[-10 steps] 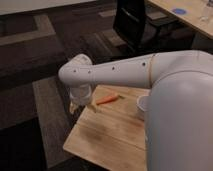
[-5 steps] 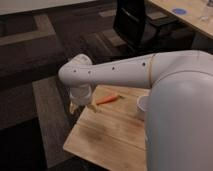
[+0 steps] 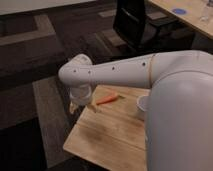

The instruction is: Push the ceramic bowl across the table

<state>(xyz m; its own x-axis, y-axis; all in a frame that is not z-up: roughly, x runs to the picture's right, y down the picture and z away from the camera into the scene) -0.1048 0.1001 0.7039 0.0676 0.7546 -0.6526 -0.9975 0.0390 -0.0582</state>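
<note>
The ceramic bowl is at the right of the table, partly behind my big white arm [image 3: 150,75], which crosses the frame. The table [image 3: 107,135] is a light tan wooden top in the lower middle. My gripper [image 3: 76,106] hangs below the arm's wrist at the table's far left edge, left of an orange carrot [image 3: 107,99].
The white bowl stands on the table to the right of the carrot, partly behind my arm. A black chair [image 3: 135,22] is at the back. Another pale wooden table with a blue disc [image 3: 178,11] is at the top right. Dark carpet surrounds the table.
</note>
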